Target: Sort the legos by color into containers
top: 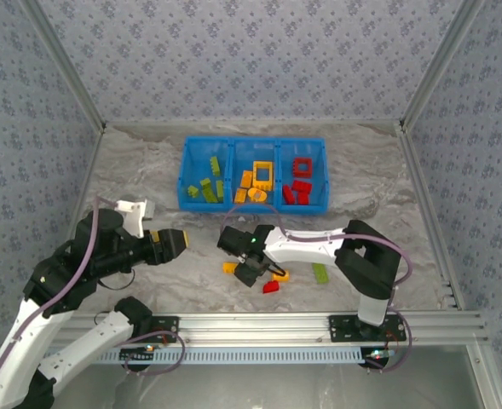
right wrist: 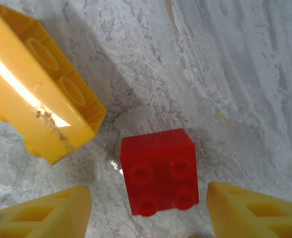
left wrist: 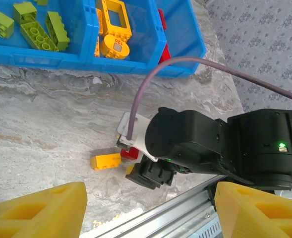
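Note:
The blue bin (top: 255,204) holds green legos (top: 208,186) in its left container, yellow ones (top: 257,181) in the middle and red ones (top: 301,181) on the right. My right gripper (top: 249,273) points down over loose bricks near the table's front. Between its open fingers (right wrist: 257,213) lies a red four-stud brick (right wrist: 159,178), with a gap on each side. A yellow brick (right wrist: 36,109) lies just beyond it. My left gripper (top: 172,241) hovers open and empty to the left, its fingers (left wrist: 41,210) wide apart.
More loose legos lie by the right gripper: another yellow (top: 281,275) one and a green one (top: 320,273). The metal rail (top: 268,324) runs along the near edge. Patterned walls enclose the table.

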### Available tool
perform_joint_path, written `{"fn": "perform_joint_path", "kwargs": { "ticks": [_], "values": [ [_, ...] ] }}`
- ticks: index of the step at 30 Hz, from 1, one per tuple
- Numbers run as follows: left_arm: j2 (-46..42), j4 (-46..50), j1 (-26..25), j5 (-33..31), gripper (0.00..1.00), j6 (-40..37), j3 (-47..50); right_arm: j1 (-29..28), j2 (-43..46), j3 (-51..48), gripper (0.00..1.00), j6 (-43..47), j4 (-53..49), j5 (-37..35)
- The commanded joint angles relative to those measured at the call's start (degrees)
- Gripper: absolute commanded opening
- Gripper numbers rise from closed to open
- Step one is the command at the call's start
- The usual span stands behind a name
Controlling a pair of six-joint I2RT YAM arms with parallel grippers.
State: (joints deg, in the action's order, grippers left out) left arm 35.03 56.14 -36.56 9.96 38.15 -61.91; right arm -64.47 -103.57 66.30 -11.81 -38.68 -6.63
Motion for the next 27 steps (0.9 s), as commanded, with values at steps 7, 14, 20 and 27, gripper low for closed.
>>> {"fn": "perform_joint_path", "kwargs": {
  "ticks": [7,14,20,27],
  "values": [
    [0.2,0.7,-0.4,2.2,0.69,0.6,0.4,1.0,-3.7,3.4,0.42,0.4,0.5,-0.9],
    [1.7,-2.9,-0.4,5.7,0.70,0.5,0.6,1.7,3.5,2.5,0.32,-2.2,-0.9,-4.6],
    [8.9,-10.4,-1.0,7.9,0.67,2.1,-1.2,11.3,21.8,-1.5,0.32,-4.8,-5.1,-5.5],
    [24.5,-21.0,-15.1,-3.5,0.66,1.7,-5.3,28.9,21.5,4.6,0.33,-5.6,-6.8,-4.9]
  ]
}}
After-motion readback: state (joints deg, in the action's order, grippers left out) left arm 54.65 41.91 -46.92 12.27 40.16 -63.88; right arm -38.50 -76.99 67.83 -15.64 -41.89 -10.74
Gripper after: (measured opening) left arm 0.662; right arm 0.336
